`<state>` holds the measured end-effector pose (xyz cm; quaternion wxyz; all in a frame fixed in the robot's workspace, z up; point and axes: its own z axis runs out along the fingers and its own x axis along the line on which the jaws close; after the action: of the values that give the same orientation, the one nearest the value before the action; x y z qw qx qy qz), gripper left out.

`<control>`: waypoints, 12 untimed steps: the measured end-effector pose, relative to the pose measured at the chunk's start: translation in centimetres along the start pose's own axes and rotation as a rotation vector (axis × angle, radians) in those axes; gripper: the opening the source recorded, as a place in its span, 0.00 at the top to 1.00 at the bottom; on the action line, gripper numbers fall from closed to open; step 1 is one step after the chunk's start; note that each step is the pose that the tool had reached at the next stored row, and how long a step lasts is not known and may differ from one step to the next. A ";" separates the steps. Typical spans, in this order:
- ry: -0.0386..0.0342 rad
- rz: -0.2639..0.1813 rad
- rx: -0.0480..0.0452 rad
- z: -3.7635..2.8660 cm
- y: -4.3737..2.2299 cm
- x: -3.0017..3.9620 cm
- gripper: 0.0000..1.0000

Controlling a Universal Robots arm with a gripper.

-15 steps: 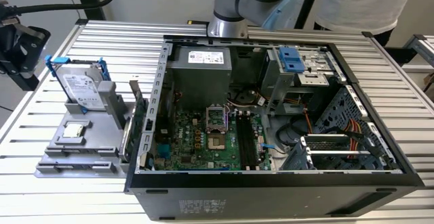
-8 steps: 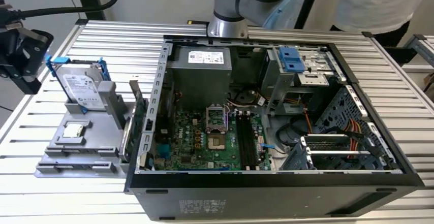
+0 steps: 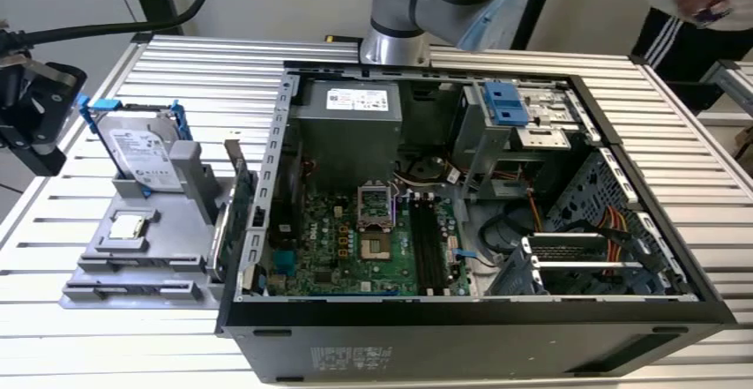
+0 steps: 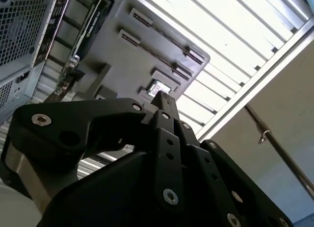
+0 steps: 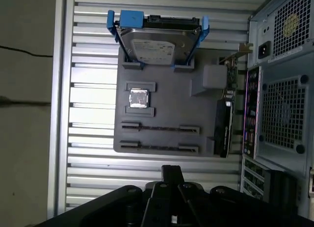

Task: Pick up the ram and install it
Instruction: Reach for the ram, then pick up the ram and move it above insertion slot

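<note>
Ribbed metal table [image 3: 70, 345] carried an open computer case [image 3: 471, 354] and, on the exterior view's left, a gray tray [image 3: 171, 248] just beside it. A hard drive [image 3: 141, 151] in a blue frame stood at the tray's far end. A small chip [image 3: 127, 226] lay mid-tray, and a green card [image 3: 243, 199] stood on edge between tray and case wall.

The gripper [image 4: 163, 100] hung at the tray's left side, apart from it, fingers pressed together with nothing seen between them. Where the ram sat could not be told. Thin dark lines ran along the tray's two long slots [image 5: 159, 128], and dark strips stood on the board [image 3: 353, 248] inside the case.

Bare table lay open near and left of the tray. A person [image 3: 706, 1] stood far right.
</note>
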<state>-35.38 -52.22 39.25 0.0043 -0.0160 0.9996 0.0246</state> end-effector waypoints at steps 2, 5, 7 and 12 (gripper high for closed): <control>0.0000 0.000 0.0000 0.00 0.00 0.00 1.00; -0.0006 0.000 0.0000 0.00 -0.01 -0.01 1.00; -0.0020 0.000 0.0001 0.00 -0.01 -0.01 1.00; -0.0029 -0.001 0.0001 0.00 -0.01 0.00 1.00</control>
<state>-35.38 -52.23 39.25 0.0057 -0.0162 0.9995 0.0246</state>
